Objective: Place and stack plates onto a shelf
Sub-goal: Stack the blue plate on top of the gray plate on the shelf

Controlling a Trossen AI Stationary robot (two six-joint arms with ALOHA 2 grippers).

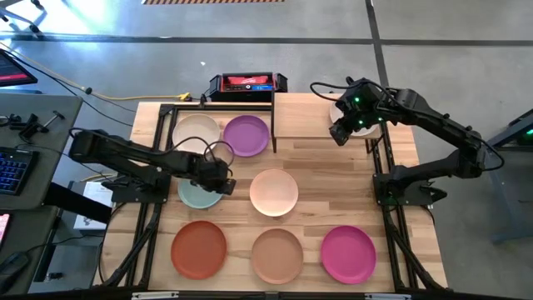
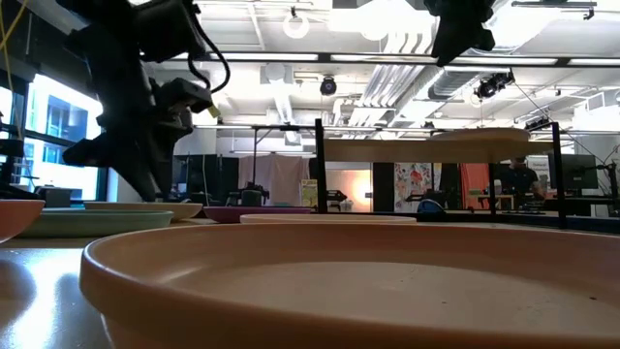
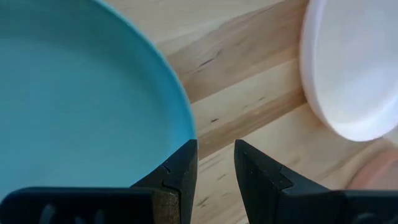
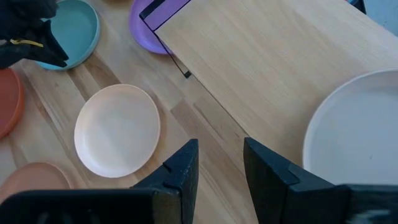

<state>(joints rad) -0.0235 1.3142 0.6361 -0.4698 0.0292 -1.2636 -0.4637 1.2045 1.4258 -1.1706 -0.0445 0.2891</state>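
Note:
The shelf (image 1: 304, 117) stands at the table's far side, and a pale grey plate (image 4: 354, 130) lies flat on its right part. On the tabletop lie the cream (image 1: 196, 132), purple (image 1: 247, 135), pale teal (image 1: 196, 197), pale pink (image 1: 274, 192), rust orange (image 1: 199, 248), tan (image 1: 277, 255) and magenta (image 1: 348, 253) plates. My left gripper (image 3: 216, 155) is open by a narrow gap, low over the teal plate's right rim (image 3: 183, 118), with bare table in the gap. My right gripper (image 4: 221, 155) hangs open high above the shelf, beside the grey plate, with nothing between its fingers. My left gripper slants down from the table's left. One fingertip (image 3: 183, 162) stands over the teal plate's right rim and the other over bare table; I cannot tell whether it touches the rim.
A red and black box (image 1: 246, 82) sits behind the table's far edge. Black frame bars run along the table's left (image 1: 148, 225) and right (image 1: 391, 225) sides. Bare wood shows between the pink plate and the shelf (image 4: 205, 118).

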